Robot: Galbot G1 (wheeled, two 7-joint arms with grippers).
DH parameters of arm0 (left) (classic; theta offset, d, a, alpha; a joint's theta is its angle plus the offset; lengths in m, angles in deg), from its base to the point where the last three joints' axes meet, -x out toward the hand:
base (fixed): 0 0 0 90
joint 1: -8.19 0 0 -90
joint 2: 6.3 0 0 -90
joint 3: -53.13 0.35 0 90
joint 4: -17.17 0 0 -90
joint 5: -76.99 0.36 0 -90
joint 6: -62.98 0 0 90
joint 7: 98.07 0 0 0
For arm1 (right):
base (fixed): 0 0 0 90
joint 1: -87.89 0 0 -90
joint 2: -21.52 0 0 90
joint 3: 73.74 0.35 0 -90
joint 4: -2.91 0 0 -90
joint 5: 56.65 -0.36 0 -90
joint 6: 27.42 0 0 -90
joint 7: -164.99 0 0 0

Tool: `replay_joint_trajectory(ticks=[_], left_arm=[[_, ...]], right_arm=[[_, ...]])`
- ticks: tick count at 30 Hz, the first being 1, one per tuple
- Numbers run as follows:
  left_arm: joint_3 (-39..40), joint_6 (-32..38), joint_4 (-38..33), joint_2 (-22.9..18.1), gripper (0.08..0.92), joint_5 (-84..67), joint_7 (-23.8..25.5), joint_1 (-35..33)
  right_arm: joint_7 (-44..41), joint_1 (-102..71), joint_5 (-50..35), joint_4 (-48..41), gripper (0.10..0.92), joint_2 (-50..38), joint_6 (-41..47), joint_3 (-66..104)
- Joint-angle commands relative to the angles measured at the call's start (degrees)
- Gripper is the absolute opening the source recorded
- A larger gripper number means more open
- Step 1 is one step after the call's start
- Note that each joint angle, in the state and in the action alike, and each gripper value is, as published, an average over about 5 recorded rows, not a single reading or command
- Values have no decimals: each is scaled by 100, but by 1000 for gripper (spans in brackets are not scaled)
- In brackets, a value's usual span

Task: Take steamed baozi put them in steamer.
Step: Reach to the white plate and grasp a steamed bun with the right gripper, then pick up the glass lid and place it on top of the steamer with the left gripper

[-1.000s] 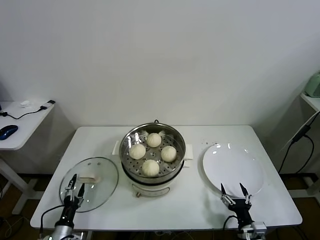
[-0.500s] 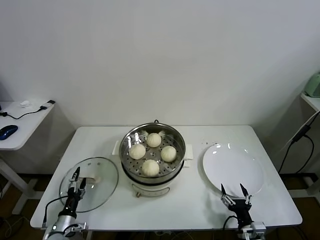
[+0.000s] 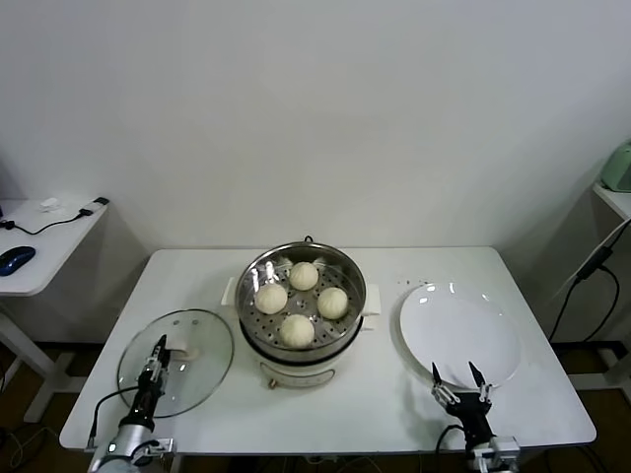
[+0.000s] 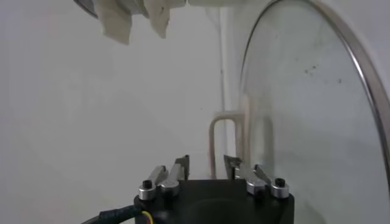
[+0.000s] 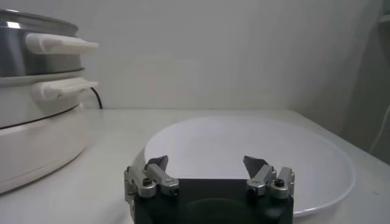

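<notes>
The steamer (image 3: 301,345) stands mid-table, and several steamed baozi (image 3: 296,331) lie on its perforated tray. My left gripper (image 3: 158,347) hovers low over the near part of the glass lid (image 3: 202,370). In the left wrist view that gripper (image 4: 206,162) has its fingers drawn partway in with a gap left, and the lid's white handle (image 4: 214,137) stands between the fingers, ungripped. My right gripper (image 3: 455,374) rests open at the plate's near rim; in the right wrist view the gripper (image 5: 207,161) holds nothing.
A flat white plate (image 3: 483,325) lies right of the steamer; the right wrist view shows the plate (image 5: 304,152) ahead and the steamer (image 5: 30,140) to one side. The table's front edge is close behind both grippers. A side desk (image 3: 39,246) stands far left.
My left gripper has slid forward over the lid towards its handle, and its fingers have narrowed. The right gripper has barely shifted.
</notes>
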Motion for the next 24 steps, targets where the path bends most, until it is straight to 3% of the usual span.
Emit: replay_joint_trajectory(ticks=[1, 10, 20, 24], left_arm=[[11, -29, 92, -62, 393, 69, 0, 71], [-18, -112, -228, -97, 151, -25, 148, -41], [-232, -574, -2112, 185, 132, -975, 1011, -636], [-362, -1087, -2841, 453, 132, -1392, 1566, -849]], right_arm=[[-10, -13, 26, 25, 823, 3, 2, -20], [-24, -95, 36, 106, 823, -17, 7, 6], [-88, -277, 63, 442, 823, -57, 149, 151], [-85, -321, 119, 526, 823, -68, 191, 189]])
